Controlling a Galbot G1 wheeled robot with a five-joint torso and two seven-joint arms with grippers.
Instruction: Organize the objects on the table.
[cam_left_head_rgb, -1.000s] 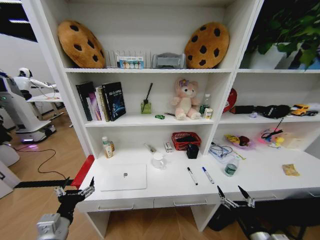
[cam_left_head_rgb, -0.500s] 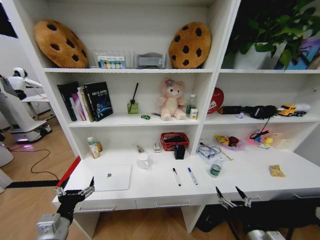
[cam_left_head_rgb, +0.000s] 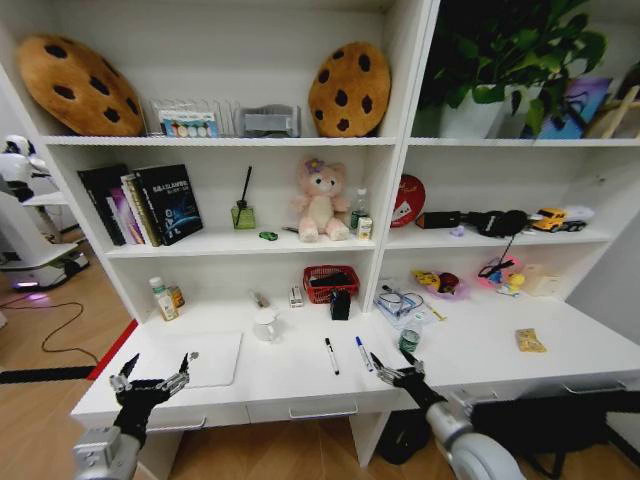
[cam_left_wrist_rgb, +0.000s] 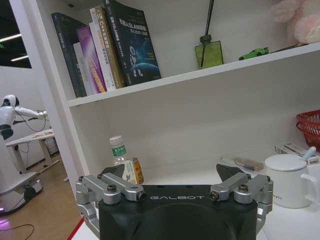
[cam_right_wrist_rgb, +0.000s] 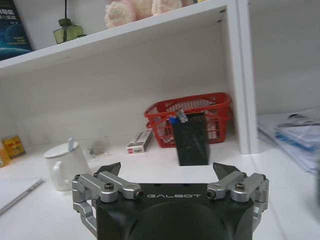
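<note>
On the long white table (cam_left_head_rgb: 300, 385) lie a thin silver laptop (cam_left_head_rgb: 205, 360) at the left, two slim pens (cam_left_head_rgb: 330, 355) (cam_left_head_rgb: 363, 352) in the middle, a small clear bottle with a green label (cam_left_head_rgb: 408, 340) and a yellow snack packet (cam_left_head_rgb: 529, 340) at the right. A tiny green item (cam_left_head_rgb: 267, 236) sits on the shelf above. My left gripper (cam_left_head_rgb: 150, 380) (cam_left_wrist_rgb: 172, 175) hovers open at the desk's front left edge, by the laptop. My right gripper (cam_left_head_rgb: 398, 375) (cam_right_wrist_rgb: 167, 170) is open over the front edge, just before the bottle and the pens.
A white mug (cam_left_head_rgb: 265, 325) (cam_right_wrist_rgb: 67, 167), a red basket (cam_left_head_rgb: 330, 282) (cam_right_wrist_rgb: 190, 117) and a black pen holder (cam_right_wrist_rgb: 192, 145) stand at the back of the desk. Books (cam_left_wrist_rgb: 110, 45), a diffuser bottle (cam_left_wrist_rgb: 209, 52) and a pink teddy bear (cam_left_head_rgb: 320, 200) fill the shelf. A shelf upright (cam_left_head_rgb: 395, 200) divides the desk.
The whole head picture has shifted left, so the camera has turned right. My right gripper has moved left and forward to the desk edge near the bottle. The left gripper holds its place.
</note>
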